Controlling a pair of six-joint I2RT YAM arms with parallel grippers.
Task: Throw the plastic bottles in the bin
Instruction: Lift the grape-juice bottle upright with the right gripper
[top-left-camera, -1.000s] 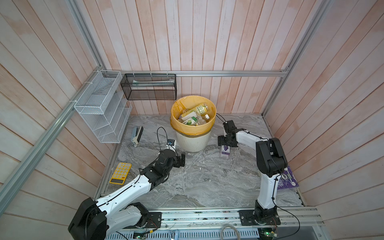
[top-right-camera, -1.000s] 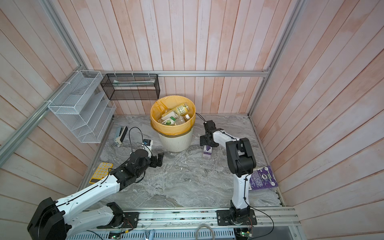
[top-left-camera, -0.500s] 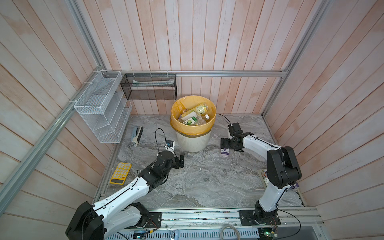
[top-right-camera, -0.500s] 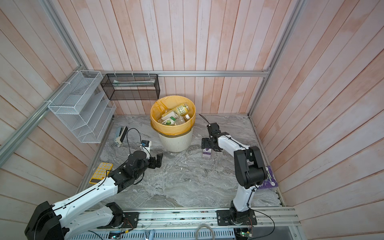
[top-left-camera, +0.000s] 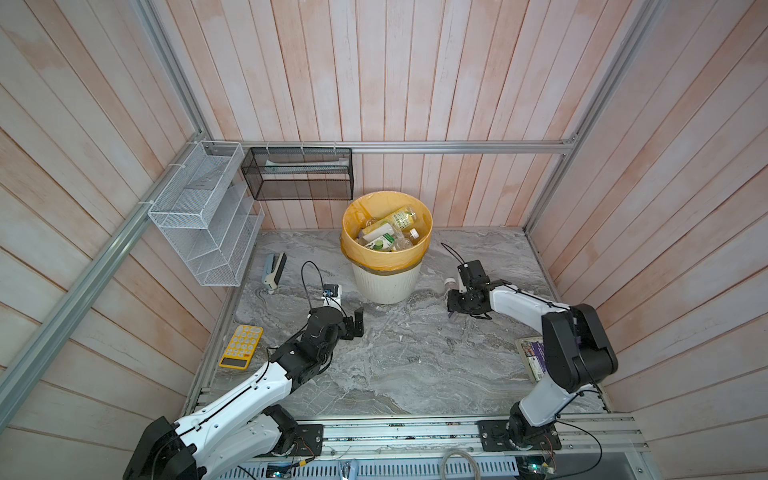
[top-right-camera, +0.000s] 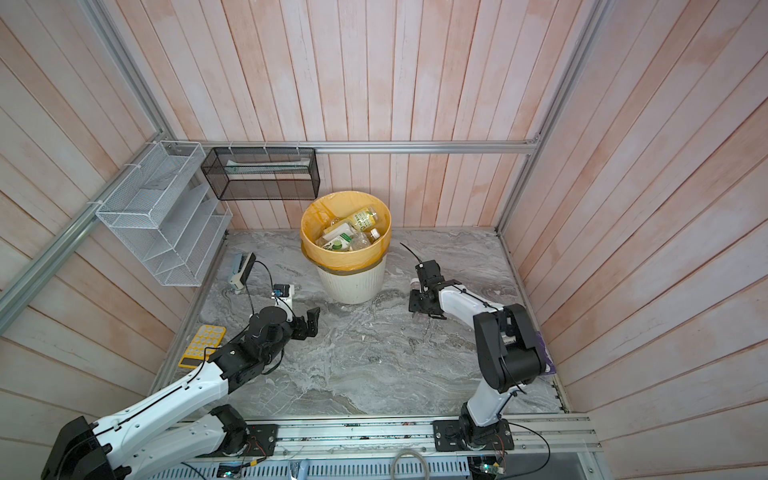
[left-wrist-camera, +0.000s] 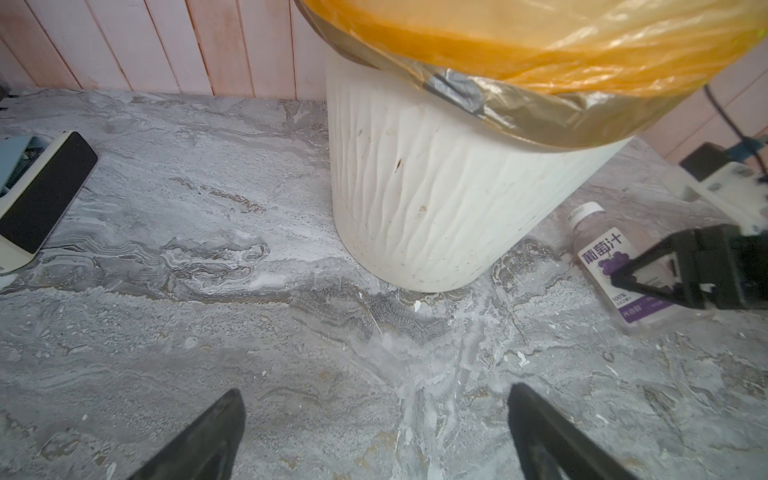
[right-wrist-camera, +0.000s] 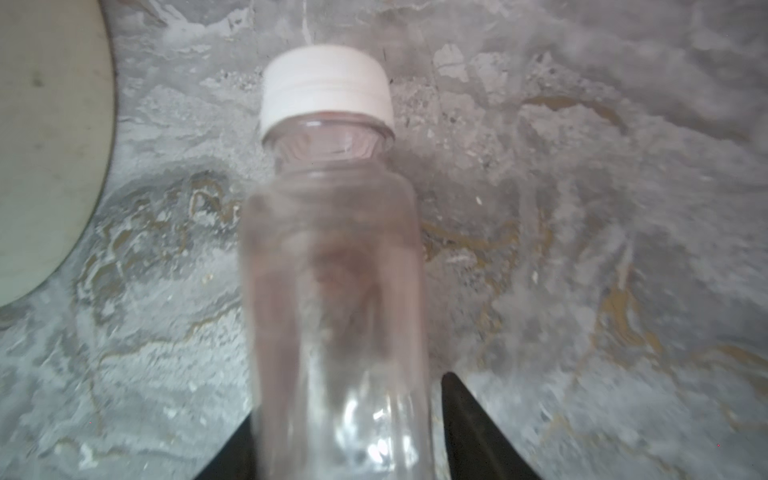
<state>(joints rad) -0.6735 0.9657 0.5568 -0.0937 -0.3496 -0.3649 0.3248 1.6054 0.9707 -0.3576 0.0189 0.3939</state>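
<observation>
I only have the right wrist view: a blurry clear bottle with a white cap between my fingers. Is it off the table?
Observer: No. The left wrist view shows the bottle lying on the table, with the right gripper astride its lower half.
Operator: Is the bin full?
Observer: In both top views several bottles lie inside the bin, all below its rim, so there looks to be room.
Operator: Is the other arm in my way?
Observer: Probably not. The left gripper hangs open and empty over the table on the bin's far side from you.
</observation>
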